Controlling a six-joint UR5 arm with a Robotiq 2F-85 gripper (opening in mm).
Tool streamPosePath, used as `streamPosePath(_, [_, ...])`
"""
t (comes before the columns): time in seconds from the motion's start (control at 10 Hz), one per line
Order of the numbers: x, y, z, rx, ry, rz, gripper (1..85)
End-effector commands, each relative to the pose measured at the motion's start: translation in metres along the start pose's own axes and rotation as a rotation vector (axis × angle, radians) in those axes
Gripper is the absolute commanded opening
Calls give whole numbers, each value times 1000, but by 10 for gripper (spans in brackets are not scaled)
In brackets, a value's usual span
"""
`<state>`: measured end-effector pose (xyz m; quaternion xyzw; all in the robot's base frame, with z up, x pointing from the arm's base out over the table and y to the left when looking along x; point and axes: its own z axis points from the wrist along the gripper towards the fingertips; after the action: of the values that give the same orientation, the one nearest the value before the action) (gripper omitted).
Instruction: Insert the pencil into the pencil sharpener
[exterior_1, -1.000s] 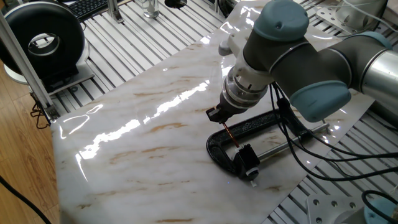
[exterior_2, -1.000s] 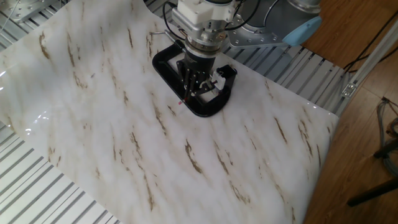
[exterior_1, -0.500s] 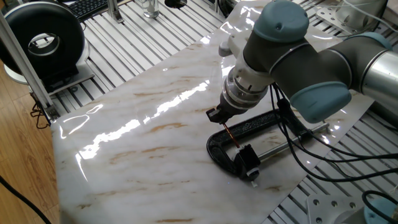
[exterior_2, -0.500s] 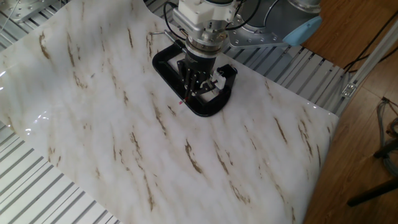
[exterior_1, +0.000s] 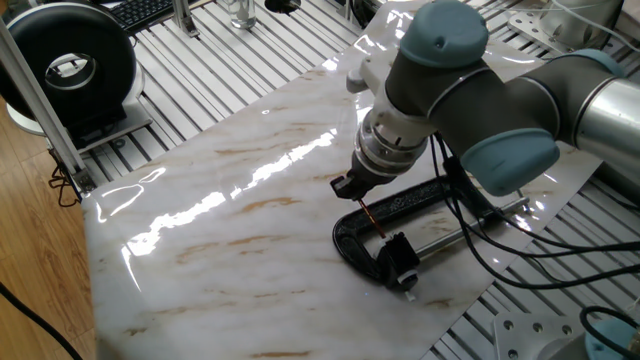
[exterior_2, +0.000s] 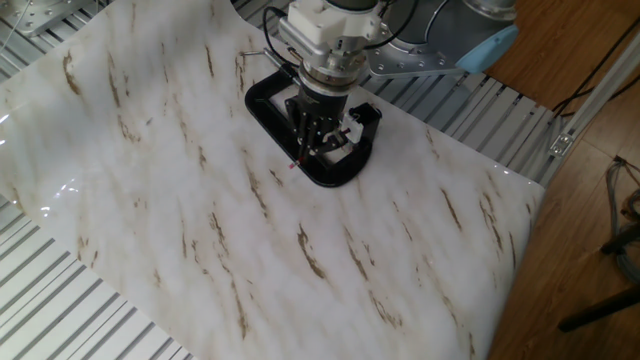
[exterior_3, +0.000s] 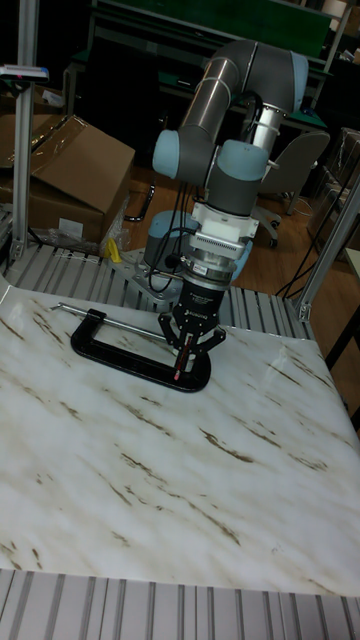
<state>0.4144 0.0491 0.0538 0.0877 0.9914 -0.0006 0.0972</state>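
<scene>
Presently: one gripper (exterior_3: 187, 352) closed on one pencil (exterior_1: 372, 222), held tilted with its tip in one pencil sharpener (exterior_1: 398, 254). Sharpener sits beside end of one black C-clamp (exterior_3: 120, 356) on marble-pattern table (exterior_2: 180, 220).

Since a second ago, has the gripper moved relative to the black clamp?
No. The gripper holds the pencil over the same spot of the C-clamp; only the arm's upper joints turned slightly.
</scene>
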Motion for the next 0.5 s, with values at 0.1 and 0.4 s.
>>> streamPosePath(0.1, [7,9,0,-38,41,-44,270])
streamPosePath(0.4, [18,8,6,-82,64,-98,387])
